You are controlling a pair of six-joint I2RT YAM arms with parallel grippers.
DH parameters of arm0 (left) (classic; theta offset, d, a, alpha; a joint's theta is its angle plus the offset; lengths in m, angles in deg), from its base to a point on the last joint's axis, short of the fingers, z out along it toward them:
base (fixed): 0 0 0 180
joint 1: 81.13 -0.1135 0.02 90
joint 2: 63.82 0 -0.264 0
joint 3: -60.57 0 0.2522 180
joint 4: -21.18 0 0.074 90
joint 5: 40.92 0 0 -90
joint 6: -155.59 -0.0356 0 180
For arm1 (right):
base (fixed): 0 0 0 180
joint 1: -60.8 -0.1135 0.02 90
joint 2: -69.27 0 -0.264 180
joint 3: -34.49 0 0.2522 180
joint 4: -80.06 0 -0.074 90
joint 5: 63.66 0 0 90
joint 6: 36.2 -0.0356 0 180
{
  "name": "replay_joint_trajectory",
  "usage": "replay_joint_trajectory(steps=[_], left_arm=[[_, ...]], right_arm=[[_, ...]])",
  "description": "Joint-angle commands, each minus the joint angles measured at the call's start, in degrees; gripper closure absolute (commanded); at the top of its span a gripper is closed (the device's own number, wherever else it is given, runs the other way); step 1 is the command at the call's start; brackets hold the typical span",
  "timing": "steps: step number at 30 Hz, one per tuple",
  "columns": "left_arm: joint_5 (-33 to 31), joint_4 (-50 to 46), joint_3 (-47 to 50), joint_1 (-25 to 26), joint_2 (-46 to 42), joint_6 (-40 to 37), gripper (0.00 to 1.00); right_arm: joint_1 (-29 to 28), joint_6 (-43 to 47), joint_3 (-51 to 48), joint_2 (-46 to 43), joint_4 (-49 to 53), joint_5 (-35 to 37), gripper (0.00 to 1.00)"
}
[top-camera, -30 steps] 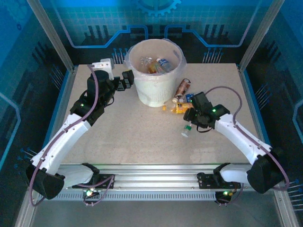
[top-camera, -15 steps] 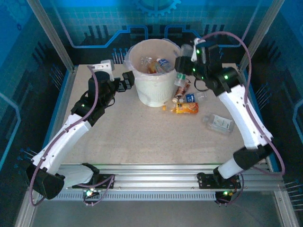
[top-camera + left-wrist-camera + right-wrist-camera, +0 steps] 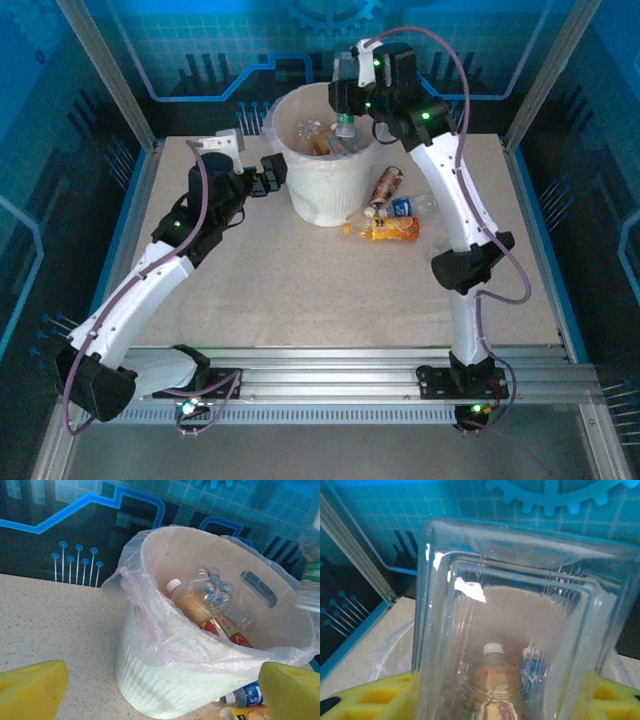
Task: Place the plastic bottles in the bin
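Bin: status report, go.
Right claw shut on clear bottle, over bin. Left claw open, beside bin. Loose bottles on table right of bin, none blocking.

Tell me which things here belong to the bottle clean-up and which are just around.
Job: bin; bottles inside it; held clear bottle over it; brown-label bottle, blue-label bottle, orange bottle beside bin.
Just around: table; blue backdrop; metal frame.
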Motion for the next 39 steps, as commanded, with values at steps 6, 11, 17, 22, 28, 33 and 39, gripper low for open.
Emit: replay_joint_trajectory(steps=[6, 11, 17, 22, 28, 33, 39], left_arm=[[1.3, 1.5, 0.9, -0.1, -0.6, 1.7, 0.01], [1.2, 1.5, 1.1, -0.1, -0.6, 1.8, 0.01], [1.3, 1.5, 0.7, -0.1, -0.3, 1.8, 0.01], [1.2, 1.5, 0.6, -0.1, -0.2, 1.7, 0.01], [1.1, 1.2, 0.3, -0.1, 0.1, 1.3, 0.01], [0.7, 1.2, 0.4, -0.1, 0.1, 1.1, 0.01], [-0.1, 1.1, 1.0, -0.1, -0.3, 0.7, 0.01]], right_arm=[[-0.5, 4.5, 2.3, 5.3, 2.1, -5.2, 0.47], [-0.6, 5.3, 2.3, 7.0, 3.2, -5.7, 0.37], [-0.6, 5.4, 2.6, 7.3, 3.8, -7.1, 0.14], [-0.6, 5.3, 3.7, 6.6, 3.9, -7.6, 0.05], [-0.5, 4.9, 4.7, 4.3, 4.4, -8.1, 0.04], [0.1, 3.7, 4.2, 0.4, 8.1, -4.8, 0.01], [3.0, -0.8, -7.1, -8.9, 12.7, -0.8, 0.0]])
